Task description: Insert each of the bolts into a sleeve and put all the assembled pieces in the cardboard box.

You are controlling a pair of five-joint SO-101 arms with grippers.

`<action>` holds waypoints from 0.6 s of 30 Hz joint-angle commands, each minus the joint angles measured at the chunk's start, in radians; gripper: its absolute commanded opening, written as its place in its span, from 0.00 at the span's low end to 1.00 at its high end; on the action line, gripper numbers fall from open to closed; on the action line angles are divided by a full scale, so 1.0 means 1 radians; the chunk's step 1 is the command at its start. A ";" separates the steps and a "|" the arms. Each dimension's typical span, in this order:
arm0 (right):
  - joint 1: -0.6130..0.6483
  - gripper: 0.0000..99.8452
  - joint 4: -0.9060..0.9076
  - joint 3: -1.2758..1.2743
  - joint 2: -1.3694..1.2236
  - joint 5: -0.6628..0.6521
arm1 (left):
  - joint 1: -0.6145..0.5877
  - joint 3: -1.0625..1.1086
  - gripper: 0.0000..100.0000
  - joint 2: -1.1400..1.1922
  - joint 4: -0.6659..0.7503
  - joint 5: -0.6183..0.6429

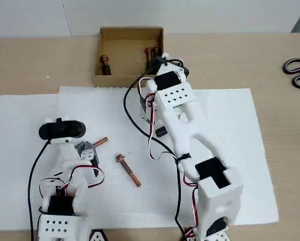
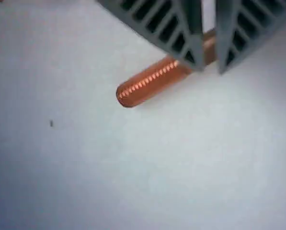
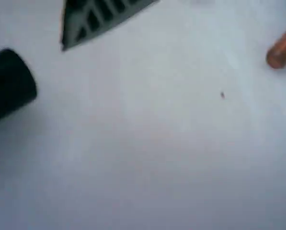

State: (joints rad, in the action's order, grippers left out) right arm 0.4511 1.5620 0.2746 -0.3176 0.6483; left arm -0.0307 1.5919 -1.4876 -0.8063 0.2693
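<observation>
The left arm sits at the near side of the counter [image 1: 34,60], over a big sheet of white paper [image 1: 230,125]. The left gripper [image 1: 92,147] has its fingers [image 2: 171,28] clamped on a copper bolt [image 1: 101,141]. Seen from the wrist, the two grey tips pinch the shank and the threaded end pokes out free, low over the paper. Whether it touches the paper I cannot tell. From above, this bolt slants away from the fingers toward the middle of the sheet.

A second bolt [image 1: 128,171] lies flat on the paper between the two arms, nearer the left one. It is set at a slant, with a darker collar near the end that points toward the box. Nothing holds it.

The right arm extends across the paper to the far side. The right gripper [image 1: 157,59] is over the paper, short of the cardboard box [image 1: 114,80]. I cannot tell whether it is open or closed, because the arm's body and wires hide it.

The box stands on the bare counter just beyond the far edge of the paper. Inside, one assembled piece [image 1: 105,65], copper with a dark sleeve, stands by the left wall. Two more pieces [image 1: 152,51] stand side by side at the right wall, just beyond the right arm's wrist camera.

A pair of scissors [image 1: 298,73] lies at the far right edge of the counter, well apart from everything else.
</observation>
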 commanded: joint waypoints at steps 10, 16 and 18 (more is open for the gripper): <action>0.004 0.26 0.024 0.011 -0.073 0.011 | 0.003 -0.008 0.01 -0.008 -0.003 0.005; -0.001 0.26 -0.053 0.012 -0.136 0.008 | 0.003 -0.008 0.01 -0.008 -0.003 0.005; -0.001 0.26 -0.088 0.012 -0.140 0.005 | 0.003 -0.008 0.01 -0.008 -0.003 0.005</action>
State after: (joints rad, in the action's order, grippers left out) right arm 0.4526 1.5144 0.2746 -0.4603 0.6513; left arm -0.0307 1.5919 -1.4876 -0.8063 0.2693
